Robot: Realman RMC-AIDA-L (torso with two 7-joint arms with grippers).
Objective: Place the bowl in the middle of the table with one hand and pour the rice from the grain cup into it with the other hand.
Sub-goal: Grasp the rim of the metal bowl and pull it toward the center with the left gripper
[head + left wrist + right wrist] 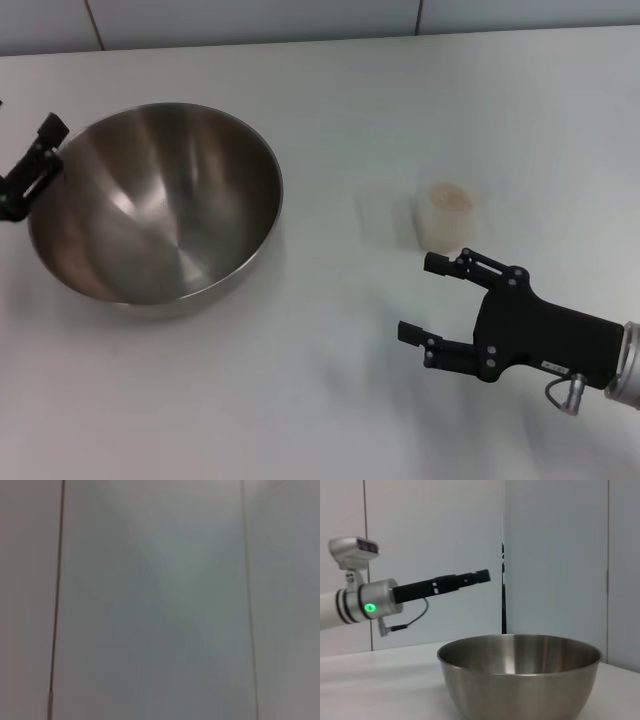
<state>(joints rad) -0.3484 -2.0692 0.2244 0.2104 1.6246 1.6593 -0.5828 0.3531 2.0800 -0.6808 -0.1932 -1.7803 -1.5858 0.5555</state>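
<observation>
The steel bowl [160, 200] stands empty on the left part of the white table [330, 400]; it also shows in the right wrist view [520, 680]. The grain cup [446, 218] stands right of centre with pale rice [451, 198] inside. My right gripper [418, 297] is open and empty, just in front of the cup and apart from it. My left gripper [35, 160] is by the bowl's left rim; in the right wrist view the left gripper [480, 576] hangs above the bowl without touching it.
A grey panelled wall [300, 20] runs along the table's far edge. The left wrist view shows only wall panels [150, 605] with dark seams. Bare tabletop lies between the bowl and the cup.
</observation>
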